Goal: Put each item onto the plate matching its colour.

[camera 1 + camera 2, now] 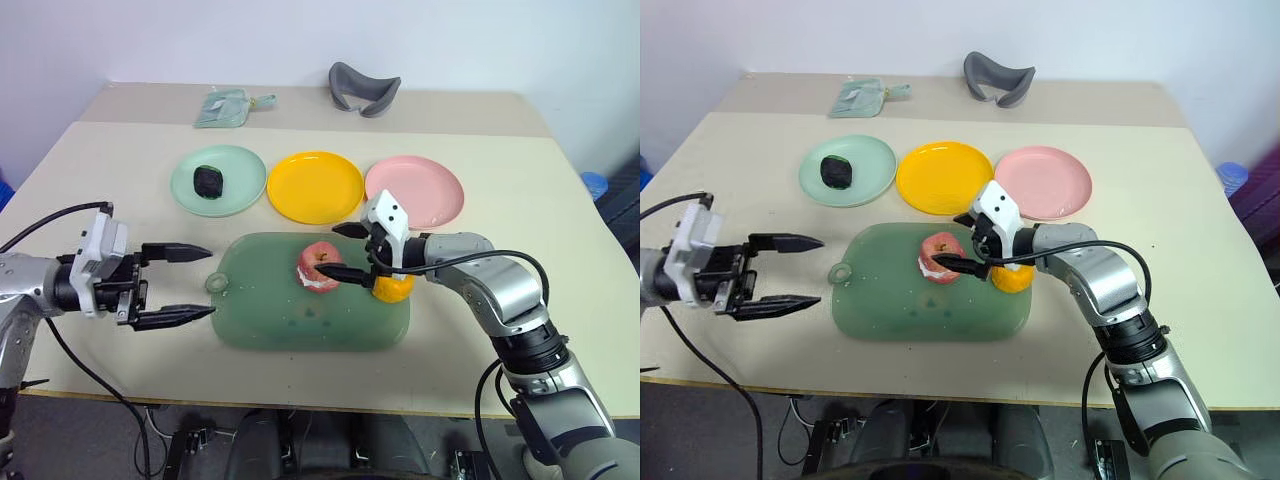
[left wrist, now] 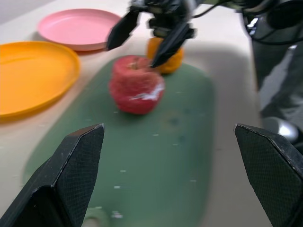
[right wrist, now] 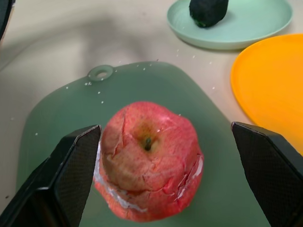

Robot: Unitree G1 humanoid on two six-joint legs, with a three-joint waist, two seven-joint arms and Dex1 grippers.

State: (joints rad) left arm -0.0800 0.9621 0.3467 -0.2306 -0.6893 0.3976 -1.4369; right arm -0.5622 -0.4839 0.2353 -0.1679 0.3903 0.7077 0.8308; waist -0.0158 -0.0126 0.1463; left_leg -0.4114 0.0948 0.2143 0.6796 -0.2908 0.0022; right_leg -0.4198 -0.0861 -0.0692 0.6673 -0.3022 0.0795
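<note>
With the dark lump (image 1: 208,180) on the mint plate (image 1: 240,190), my right fingers (image 1: 350,250) spread wide around the apple (image 1: 318,266) on the green board (image 1: 300,325); next I close, then lift toward the pink plate (image 1: 430,195) at one o'clock

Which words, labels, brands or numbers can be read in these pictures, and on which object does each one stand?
None can be read.
The green packet at the far edge of the table: any print on it is too small to read.
The plates, the apple and the green board carry no visible text.
</note>
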